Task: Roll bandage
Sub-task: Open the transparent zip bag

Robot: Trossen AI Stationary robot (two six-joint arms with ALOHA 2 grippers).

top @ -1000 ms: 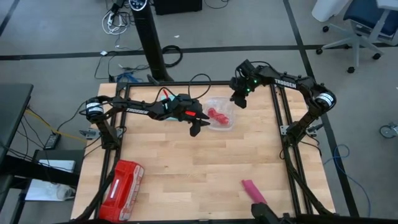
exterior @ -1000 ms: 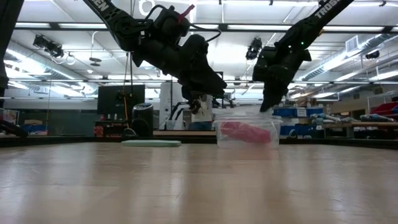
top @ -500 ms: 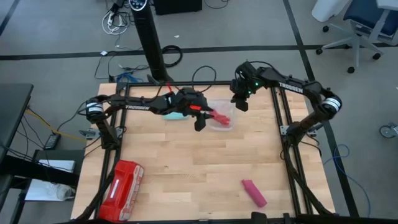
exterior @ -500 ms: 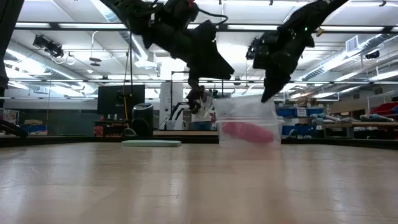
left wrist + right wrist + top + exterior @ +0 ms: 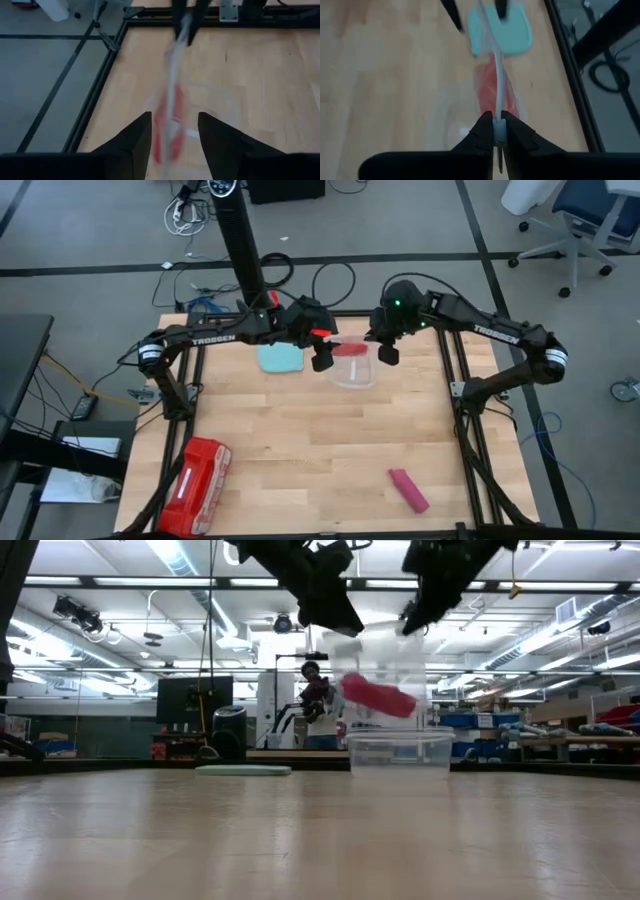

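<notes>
**High view: the bandage lies alone at the near right, well apart from both grippers**

From above, we see the bandage (image 5: 408,490) as a small pink roll lying on the table (image 5: 300,440) near its near right corner. Both grippers are at the far side. The left gripper (image 5: 322,360) and the right gripper (image 5: 386,352) face each other across a clear plastic bag (image 5: 352,350). Neither touches the bandage. A teal lid (image 5: 282,358) lies flat just left of the left gripper. A red case (image 5: 195,472) sits at the near left corner, well apart from the roll.

Only the high view shows the bandage. The low view gives us what the high view hides: the bag is lifted clear of the table, with a bright red lump (image 5: 378,696) hanging inside it. A clear tub (image 5: 400,752) stands on the wood below the bag.

The right wrist view settles that arm's grip. Its fingers are pinched tight on the thin edge of the bag, which stretches away from them toward the other arm. In the left wrist view the left fingers (image 5: 142,137) stand apart. The bag film runs between them, blurred, and we cannot tell whether either finger touches it.
</notes>
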